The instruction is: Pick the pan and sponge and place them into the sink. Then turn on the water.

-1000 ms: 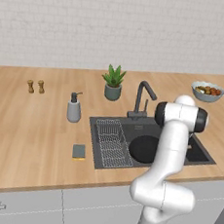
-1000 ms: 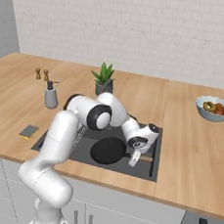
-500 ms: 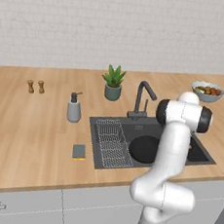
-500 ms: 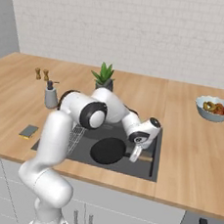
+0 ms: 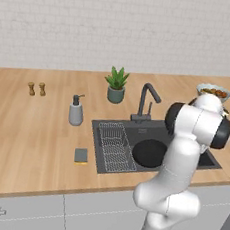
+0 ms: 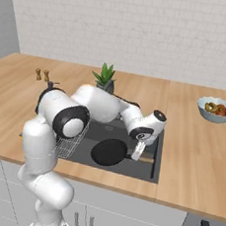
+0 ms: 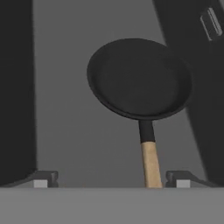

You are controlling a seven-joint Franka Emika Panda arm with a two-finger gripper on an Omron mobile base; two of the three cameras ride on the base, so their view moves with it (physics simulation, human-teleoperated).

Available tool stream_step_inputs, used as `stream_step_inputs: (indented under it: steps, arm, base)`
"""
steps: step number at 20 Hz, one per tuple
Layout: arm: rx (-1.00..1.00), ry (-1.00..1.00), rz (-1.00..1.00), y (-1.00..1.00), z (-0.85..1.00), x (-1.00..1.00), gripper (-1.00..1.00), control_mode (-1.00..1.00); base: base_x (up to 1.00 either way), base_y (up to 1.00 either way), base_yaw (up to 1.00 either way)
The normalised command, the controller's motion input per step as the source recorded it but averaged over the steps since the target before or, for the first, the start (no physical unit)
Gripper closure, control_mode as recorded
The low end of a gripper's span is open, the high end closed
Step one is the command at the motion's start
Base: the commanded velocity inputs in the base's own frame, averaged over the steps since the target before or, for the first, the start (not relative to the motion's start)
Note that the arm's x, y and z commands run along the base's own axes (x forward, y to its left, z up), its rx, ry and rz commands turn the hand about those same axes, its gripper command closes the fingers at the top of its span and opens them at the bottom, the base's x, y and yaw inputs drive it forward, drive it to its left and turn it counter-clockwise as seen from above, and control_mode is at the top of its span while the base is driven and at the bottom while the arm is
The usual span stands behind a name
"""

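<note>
Round black frying pan with its slim light wooden handle lies flat in the dark grey sink, right of the wire rack — small grey-green sponge sits on the worktop left of it. Handle runs toward the tool, whose fingers stand spread wide, released, just above the handle's end.

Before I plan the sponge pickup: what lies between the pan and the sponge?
In the left base view, the wire rack and the sink wall lie between the pan and the sponge, then bare counter.
</note>
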Motion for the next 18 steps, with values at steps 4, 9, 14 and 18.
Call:
stream_step_inputs:
  steps: [4,9,14,18]
  arm:
    - [-0.07,0.0,-0.11,0.0,1.0,-0.5,-1.0,-1.0]
    - [-0.04,0.0,-0.16,0.01,1.0,-0.67,-1.0,-1.0]
    - [-0.04,0.0,-0.22,0.33,0.88,-0.47,-1.0,-1.0]
    - [-0.01,-0.1,-0.21,0.71,0.66,-0.33,-1.0,-1.0]
  base:
    - [0.0,0.0,0.0]
    - [0.0,0.0,0.0]
    - [0.0,0.0,0.0]
    - [0.0,0.0,0.0]
